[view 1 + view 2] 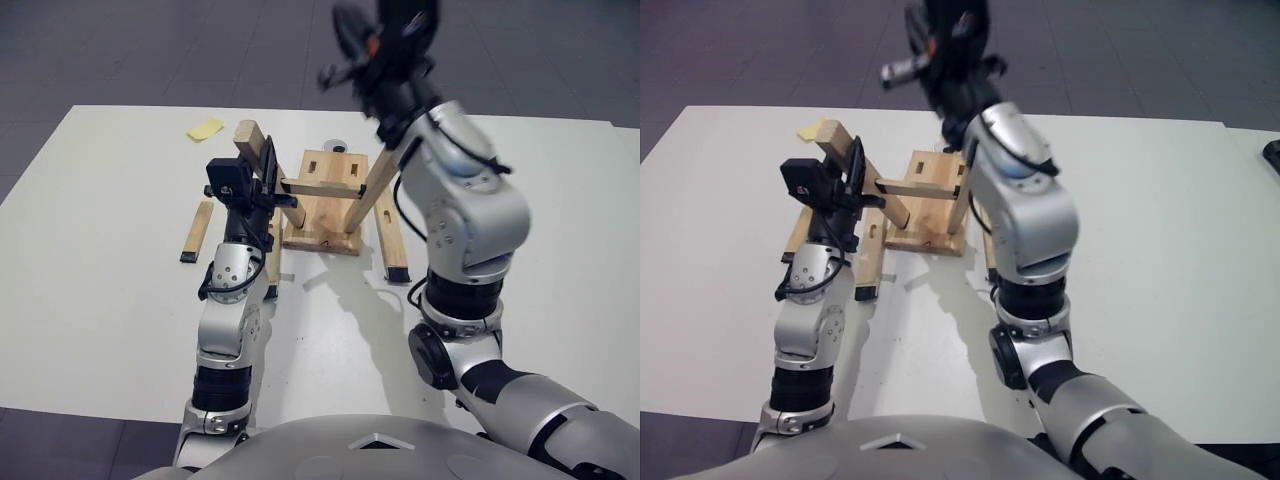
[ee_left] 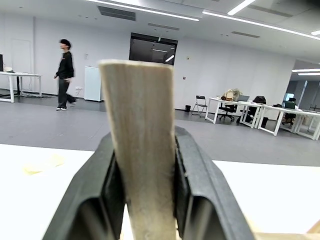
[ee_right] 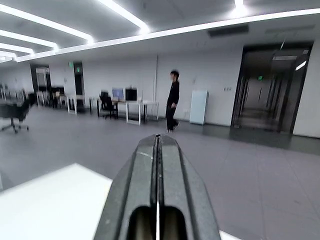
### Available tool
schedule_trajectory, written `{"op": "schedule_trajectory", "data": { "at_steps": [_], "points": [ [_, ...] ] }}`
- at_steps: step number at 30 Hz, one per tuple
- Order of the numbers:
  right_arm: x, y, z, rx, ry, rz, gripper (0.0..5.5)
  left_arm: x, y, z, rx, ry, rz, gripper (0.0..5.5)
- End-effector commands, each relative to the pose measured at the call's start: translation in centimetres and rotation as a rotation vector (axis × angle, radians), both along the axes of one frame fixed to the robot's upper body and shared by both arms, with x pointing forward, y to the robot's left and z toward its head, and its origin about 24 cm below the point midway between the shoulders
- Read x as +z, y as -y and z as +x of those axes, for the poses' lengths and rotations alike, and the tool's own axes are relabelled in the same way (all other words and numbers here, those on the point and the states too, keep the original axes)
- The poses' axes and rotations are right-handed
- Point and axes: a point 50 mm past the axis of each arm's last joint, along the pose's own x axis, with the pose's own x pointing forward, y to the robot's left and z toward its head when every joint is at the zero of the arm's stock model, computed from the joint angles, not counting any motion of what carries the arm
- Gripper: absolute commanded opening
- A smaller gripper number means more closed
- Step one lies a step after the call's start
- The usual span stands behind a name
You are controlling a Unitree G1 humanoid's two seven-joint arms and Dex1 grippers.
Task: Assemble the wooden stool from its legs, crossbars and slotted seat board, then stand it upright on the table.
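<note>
my left gripper point(image 1: 265, 185) is clamped tight on a pale square-cut wooden leg point(image 1: 252, 135), fingers pressed to both its sides, holding it tilted above the white table point(image 1: 100, 250). a thin pale wooden crossbar point(image 1: 320, 186) runs from that leg toward 3 o'clock to a second slanted wooden leg point(image 1: 368, 195), whose lower end meets the flat light-wood slotted seat board point(image 1: 325, 215). the board lies at 12 o'clock from me, toward the table's far edge. my right gripper point(image 3: 157, 150) is up high beyond the board, its fingers pressed fully together with nothing between them. at 3 o'clock of the board lies a loose dark-tipped wooden leg point(image 1: 393, 245); at 9 o'clock a short dark-tipped wooden bar point(image 1: 197, 232); at 10 o'clock a small yellow paper note point(image 1: 205, 128).
</note>
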Motion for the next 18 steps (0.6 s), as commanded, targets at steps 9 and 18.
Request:
{"op": "schedule_trajectory", "data": {
  "at_steps": [9,18],
  "points": [
    [2.6,6.7,1.7,-0.311,0.127,0.040,1.64,-5.6,0.4,-0.3,-0.146,-0.339,0.182,2.58],
    [0.7,9.0,2.6,-0.432,0.081,0.037,3.01,-3.9,-0.8,1.2,-0.131,-0.263,0.139,4.01]
  ]
}}
